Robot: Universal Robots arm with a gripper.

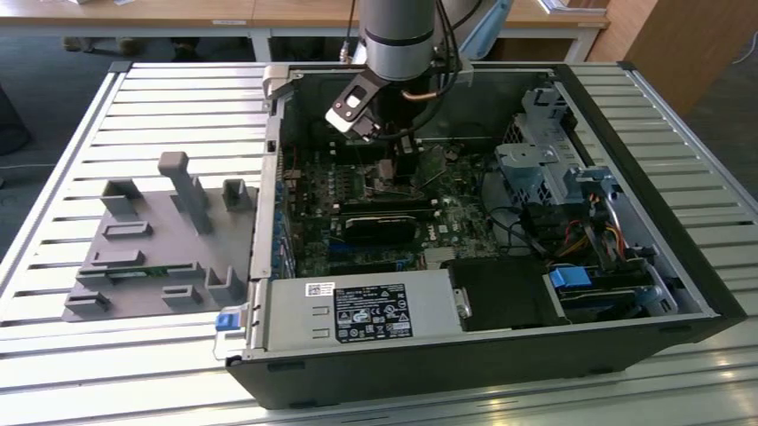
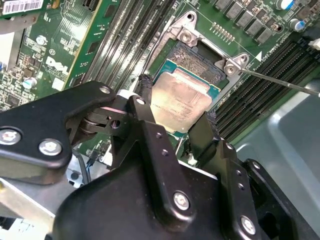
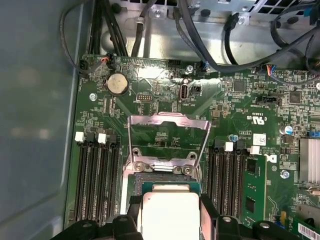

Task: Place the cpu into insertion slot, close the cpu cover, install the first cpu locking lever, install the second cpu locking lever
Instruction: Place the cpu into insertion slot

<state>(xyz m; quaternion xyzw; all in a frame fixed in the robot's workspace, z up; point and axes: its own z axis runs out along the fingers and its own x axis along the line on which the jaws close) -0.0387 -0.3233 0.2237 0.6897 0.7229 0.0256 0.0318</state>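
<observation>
The gripper (image 2: pixel 175 107) is clenched on the cpu (image 2: pixel 182 100). Its two black fingers (image 2: pixel 143 97) press against opposite edges of the chip, so the pale metal face lies flat between the fingertips, turned back toward the wrist. The insertion slot (image 2: pixel 196 56) lies straight beneath the gripper, and a strip of its dark bed shows just beyond the chip's free edge. The chip looks square with the slot's silvery rim, not twisted against it. Whether it is already seated or hangs just above the bed cannot be told. In the first wrist view the same grip shows, with the cpu (image 3: pixel 170 212) between the fingertips. The banks of memory slots (image 3: pixel 97 175) lie outward of each finger, so the grip line runs from bank to bank. The chip's other two edges face the wrist and the cpu cover (image 3: pixel 167 118). That cover stands tipped open beyond the fingertips, with its hinge edge just past the chip and its windowed frame leaning away from the gripper, which leaves the slot bare. A thin wire lever (image 2: pixel 280 84) reaches out sideways from the slot's corner, apart from the fingers. In the exterior view the arm (image 1: pixel 397 35) comes down from above into the open computer case (image 1: pixel 474 368).
</observation>
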